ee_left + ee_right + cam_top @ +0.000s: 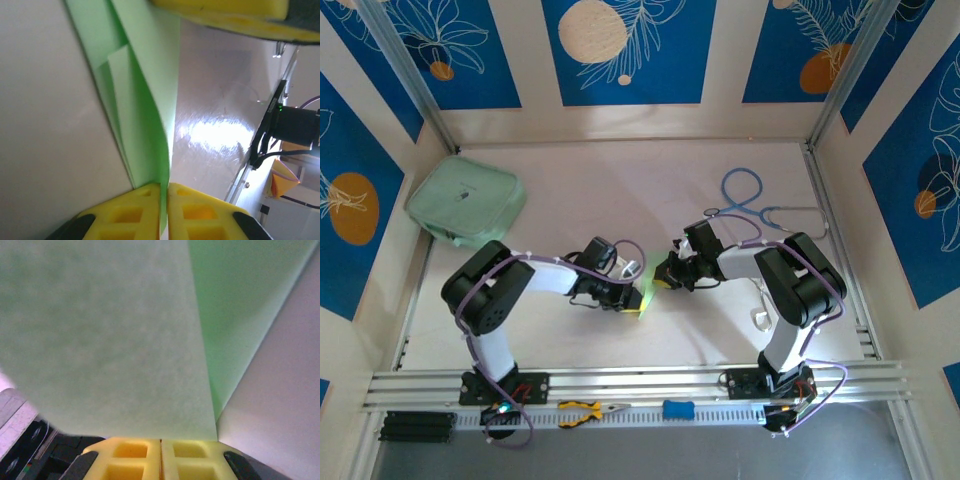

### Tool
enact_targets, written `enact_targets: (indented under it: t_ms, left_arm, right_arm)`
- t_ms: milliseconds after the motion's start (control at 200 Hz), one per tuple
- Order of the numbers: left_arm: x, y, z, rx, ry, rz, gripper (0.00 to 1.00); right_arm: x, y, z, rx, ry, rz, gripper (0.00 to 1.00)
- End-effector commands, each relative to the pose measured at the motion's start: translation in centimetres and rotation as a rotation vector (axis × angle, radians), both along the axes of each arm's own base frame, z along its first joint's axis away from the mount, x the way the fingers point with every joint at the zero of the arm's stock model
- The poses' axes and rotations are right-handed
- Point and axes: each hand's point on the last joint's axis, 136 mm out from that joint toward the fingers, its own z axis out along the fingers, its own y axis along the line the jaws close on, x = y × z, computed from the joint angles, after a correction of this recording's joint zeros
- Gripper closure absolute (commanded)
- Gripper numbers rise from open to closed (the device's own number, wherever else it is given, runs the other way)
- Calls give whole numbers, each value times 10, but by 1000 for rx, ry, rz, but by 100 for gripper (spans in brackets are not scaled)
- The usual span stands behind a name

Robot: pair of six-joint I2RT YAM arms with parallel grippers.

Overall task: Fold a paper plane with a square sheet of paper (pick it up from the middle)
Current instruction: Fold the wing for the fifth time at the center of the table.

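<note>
Over the pale tabletop point(620, 190), your left gripper point(165, 195) and right gripper point(160, 446) are both pinching the thin light-green creased sheet of paper point(145, 75) between them; pulling apart is risking tearing it, slackening is risking crooked folds

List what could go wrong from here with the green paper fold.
1. The left gripper pinches only a narrow edge of the thin light-green creased paper sheet, which bows; it might slip or crease crookedly.
2. The right gripper sits shut very close by; pulling apart could tear it.
</note>
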Motion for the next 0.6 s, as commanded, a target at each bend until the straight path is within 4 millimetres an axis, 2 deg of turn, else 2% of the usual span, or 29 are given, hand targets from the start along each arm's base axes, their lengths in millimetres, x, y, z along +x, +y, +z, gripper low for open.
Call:
enact_targets:
  t_ms: [0, 65, 265, 315, 430, 595]
  left_arm:
    - [-18, 16, -13, 88, 46, -17, 93]
    - [-19, 15, -14, 87, 52, -21, 100]
    - [-20, 15, -15, 87, 63, -25, 100]
    - [-20, 17, -15, 101, 60, -23, 94]
    - [-21, 21, -15, 120, 55, -18, 88]
    - [-24, 22, -16, 121, 66, -21, 95]
  right_arm:
    - [-16, -18, -38, -138, 87, -23, 91]
    - [-16, -18, -38, -140, 88, -23, 91]
    - [-16, -19, -39, -145, 91, -26, 91]
    - [-17, -19, -40, -145, 92, -27, 91]
    - [-17, -19, -40, -146, 93, -28, 91]
    - [-15, -19, -40, -146, 92, -33, 91]
